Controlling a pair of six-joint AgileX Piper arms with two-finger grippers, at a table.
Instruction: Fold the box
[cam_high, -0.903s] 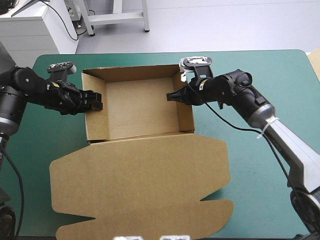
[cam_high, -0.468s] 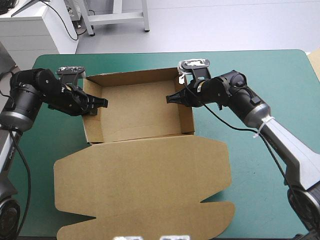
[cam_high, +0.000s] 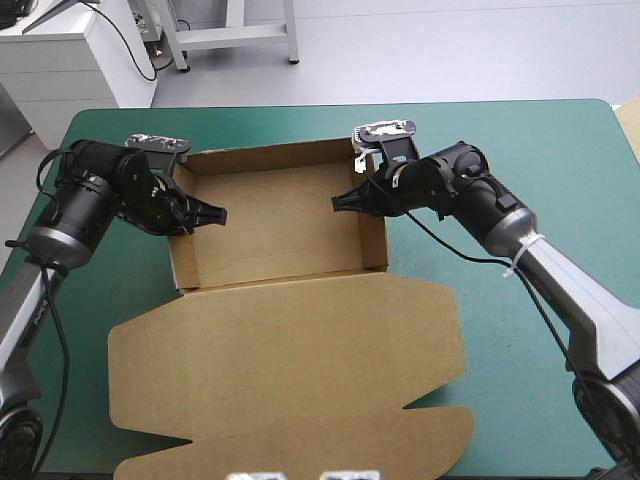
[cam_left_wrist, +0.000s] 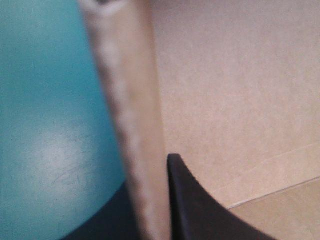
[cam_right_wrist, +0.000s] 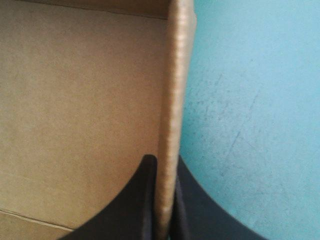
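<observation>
Two grippers pinch the side walls of the brown box, which stands as an open tray

On the left, the left gripper has its black fingers all but closed on the tray's left wall, one inside and one outside. The tray sits toward the table's far edge with only bare board for a floor, and its lid lies flat toward the near edge. On the right, the right gripper clamps the right wall the same way. The teal-green cover shows all around the board
</observation>
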